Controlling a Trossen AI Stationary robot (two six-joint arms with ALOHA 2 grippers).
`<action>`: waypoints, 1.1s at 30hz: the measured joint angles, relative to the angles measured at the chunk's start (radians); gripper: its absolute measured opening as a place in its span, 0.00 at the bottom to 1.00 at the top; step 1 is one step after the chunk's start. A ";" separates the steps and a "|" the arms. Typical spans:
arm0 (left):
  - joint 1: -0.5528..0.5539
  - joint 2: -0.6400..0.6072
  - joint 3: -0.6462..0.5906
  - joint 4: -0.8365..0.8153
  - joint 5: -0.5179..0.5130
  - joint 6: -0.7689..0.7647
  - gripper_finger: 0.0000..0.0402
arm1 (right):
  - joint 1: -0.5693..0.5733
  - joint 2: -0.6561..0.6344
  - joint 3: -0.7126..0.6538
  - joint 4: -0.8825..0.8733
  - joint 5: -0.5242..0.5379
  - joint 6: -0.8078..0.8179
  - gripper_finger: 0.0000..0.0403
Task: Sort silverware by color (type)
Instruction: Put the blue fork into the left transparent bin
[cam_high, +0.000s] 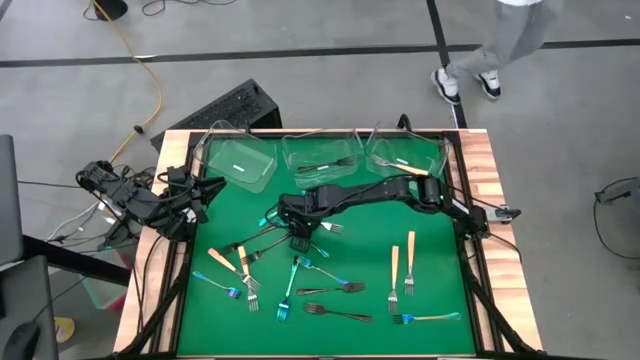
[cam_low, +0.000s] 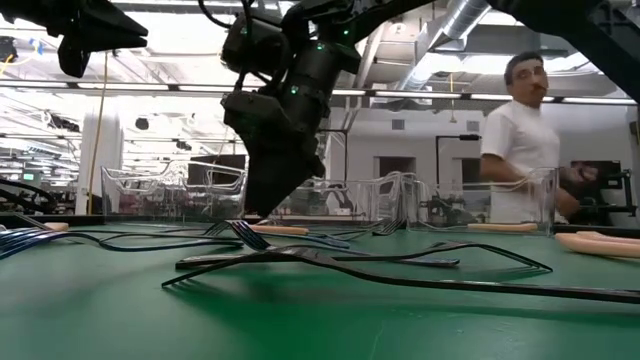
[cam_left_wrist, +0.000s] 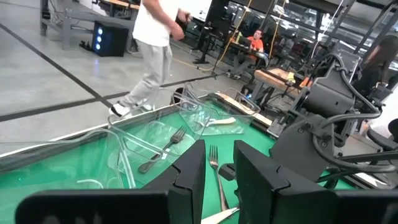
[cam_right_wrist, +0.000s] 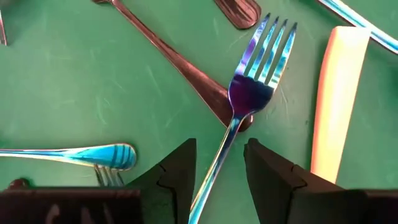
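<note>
Nearest the low camera, a dark grey fork (cam_low: 360, 262) lay flat on the green tabletop (cam_low: 120, 320), with other dark and blue forks strung out behind it. Just past them the right tool (cam_right_wrist: 219, 167) had its fingers apart and pointed down at the mat, straddling the slim handle of an iridescent blue fork (cam_right_wrist: 252, 87) without clamping it (green showed on either side of the handle). That fork's tines pointed away from the fingers, and its neck lay across the end of a dark fork (cam_right_wrist: 180, 65). A cream handle (cam_right_wrist: 333, 106) lay just beside it, and another blue handle (cam_right_wrist: 74, 154) lay on the other side.

From above, the right tool (cam_high: 298, 226) sat over the tangle of forks near the middle of the mat, while cream-handled forks (cam_high: 394, 272) and more blue ones (cam_high: 428, 318) were scattered toward the near edge.

The left tool (cam_left_wrist: 219, 180) waited above the tabletop's left edge, its fingers parted and holding nothing.

Along the far edge stood three clear tubs (cam_high: 320, 155), the left one empty and the other two each with a fork already inside. Beyond the tabletop a person (cam_low: 520, 140) in a white top was walking.
</note>
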 joint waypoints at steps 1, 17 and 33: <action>0.000 0.000 0.000 0.000 0.000 0.000 0.17 | 0.001 0.000 0.000 0.003 0.004 0.000 0.39; 0.000 0.000 0.000 0.000 0.000 0.000 0.17 | 0.005 0.000 0.000 0.016 0.058 0.000 0.39; 0.000 0.000 0.000 -0.002 0.000 0.000 0.17 | 0.003 0.055 0.001 0.033 0.021 0.032 0.39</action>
